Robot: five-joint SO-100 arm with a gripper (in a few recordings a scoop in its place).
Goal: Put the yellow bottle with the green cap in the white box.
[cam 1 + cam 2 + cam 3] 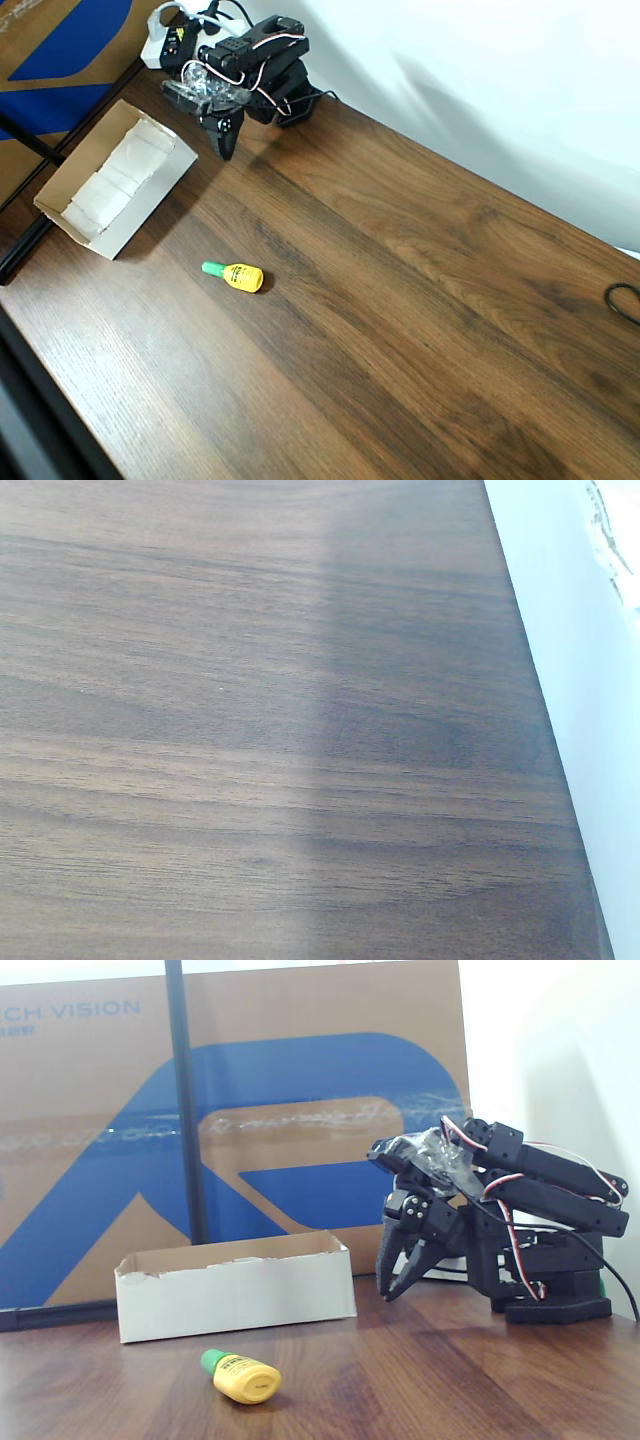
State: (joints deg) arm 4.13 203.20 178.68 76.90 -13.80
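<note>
A black robot arm [520, 1220] sits folded at the back of a dark wood-grain table [420, 330], its gripper [398, 1272] angled down toward the tabletop with its fingers drawn close together and nothing between them; in the overhead view the gripper [224, 135] hangs near the table's far edge. The yellow bottle with the green cap [234, 275] lies on its side on the bare wood, well apart from the gripper and out in front of it, toward the open middle of the table; in the fixed view the bottle [243, 1377] rests nearer the camera and to the left of the fingertips, cap pointing left. The white box [115, 177] stands just to the left of the gripper in the overhead view, open side up, its pale interior showing; in the fixed view the box [235, 1285] sits beside the gripper, between it and the picture's left edge, ahead of a large brown-and-blue cardboard sheet [230, 1120] propped behind the table. The wrist view takes in wood grain [260, 740] and a strip of the white box's side.
</note>
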